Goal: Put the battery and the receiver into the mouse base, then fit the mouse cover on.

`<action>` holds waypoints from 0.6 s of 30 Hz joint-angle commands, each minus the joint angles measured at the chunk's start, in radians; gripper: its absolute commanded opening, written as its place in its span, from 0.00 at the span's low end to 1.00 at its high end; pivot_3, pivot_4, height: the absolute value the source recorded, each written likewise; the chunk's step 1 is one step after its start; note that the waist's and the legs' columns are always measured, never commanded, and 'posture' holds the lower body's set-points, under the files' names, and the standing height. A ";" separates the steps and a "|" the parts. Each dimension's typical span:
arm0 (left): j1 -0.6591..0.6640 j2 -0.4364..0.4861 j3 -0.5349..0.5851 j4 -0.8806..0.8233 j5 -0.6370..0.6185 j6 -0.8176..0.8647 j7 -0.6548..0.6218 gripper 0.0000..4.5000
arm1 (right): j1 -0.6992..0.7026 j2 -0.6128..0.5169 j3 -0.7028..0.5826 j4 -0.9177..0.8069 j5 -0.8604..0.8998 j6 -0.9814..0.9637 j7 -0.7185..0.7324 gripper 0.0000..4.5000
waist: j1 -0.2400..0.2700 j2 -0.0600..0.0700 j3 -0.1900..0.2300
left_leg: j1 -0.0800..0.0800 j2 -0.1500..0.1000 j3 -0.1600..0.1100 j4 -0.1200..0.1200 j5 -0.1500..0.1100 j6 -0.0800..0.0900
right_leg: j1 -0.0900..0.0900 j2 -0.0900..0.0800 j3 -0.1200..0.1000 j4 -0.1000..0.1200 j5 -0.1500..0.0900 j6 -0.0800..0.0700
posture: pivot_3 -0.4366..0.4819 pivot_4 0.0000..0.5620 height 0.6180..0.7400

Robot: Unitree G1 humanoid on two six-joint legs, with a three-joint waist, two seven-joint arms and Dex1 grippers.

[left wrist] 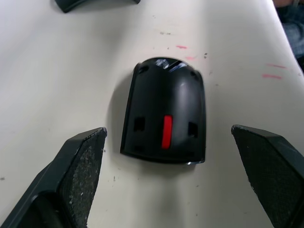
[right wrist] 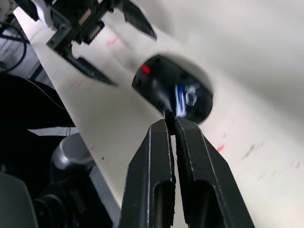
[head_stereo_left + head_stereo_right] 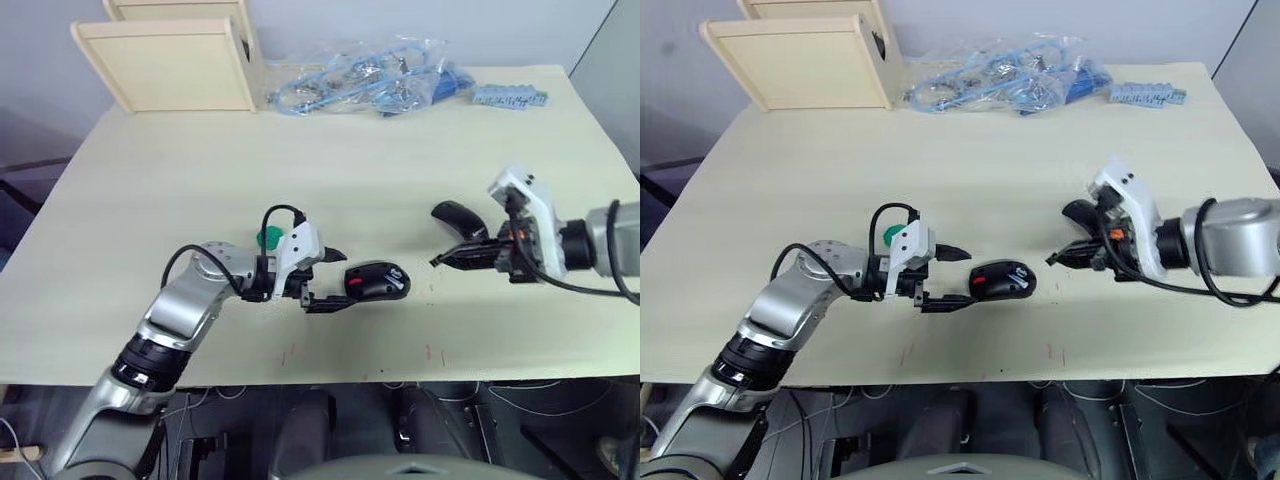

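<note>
The left arm reaches in from the near left edge, elbow bent, its forearm lying low and pointing toward the robot's right; the left gripper (image 3: 332,277) has its two black fingers (image 1: 80,175) spread wide apart, one above the other in the head views. The right arm comes in from the right side, forearm roughly level and pointing toward the robot's left, with the right gripper (image 3: 440,260) angled slightly downward. Its fingers (image 2: 159,161) are pressed together along their length, a tiny dark bit showing at their tips
</note>
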 commanded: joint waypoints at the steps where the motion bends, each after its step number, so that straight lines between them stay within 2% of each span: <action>1: -0.012 -0.021 -0.008 0.008 0.018 -0.051 -0.014 1.00 | 0.095 -0.057 -0.086 -0.055 0.090 -0.088 -0.064 0.00 | -0.001 0.000 0.000 | 0.000 0.000 0.000 0.000 0.000 0.000 | 0.000 0.000 0.000 0.000 0.000 0.000 | 0.48 0.27 1.00; 8: -0.055 -0.070 -0.047 0.042 0.060 -0.070 -0.018 1.00 | 0.236 -0.134 -0.122 -0.099 0.170 -0.194 -0.133 0.00 | -0.004 0.000 0.000 | 0.002 0.001 0.001 0.001 0.000 0.000 | 0.001 0.001 0.001 0.002 0.000 0.000 | 0.48 0.27 1.00; 18: -0.099 -0.124 -0.081 0.108 0.112 -0.083 -0.022 1.00 | 0.324 -0.187 -0.137 -0.126 0.193 -0.279 -0.160 0.00 | -0.003 0.000 0.000 | 0.001 0.001 0.001 0.003 0.000 0.000 | 0.001 0.001 0.001 0.002 0.001 0.000 | 0.48 0.27 1.00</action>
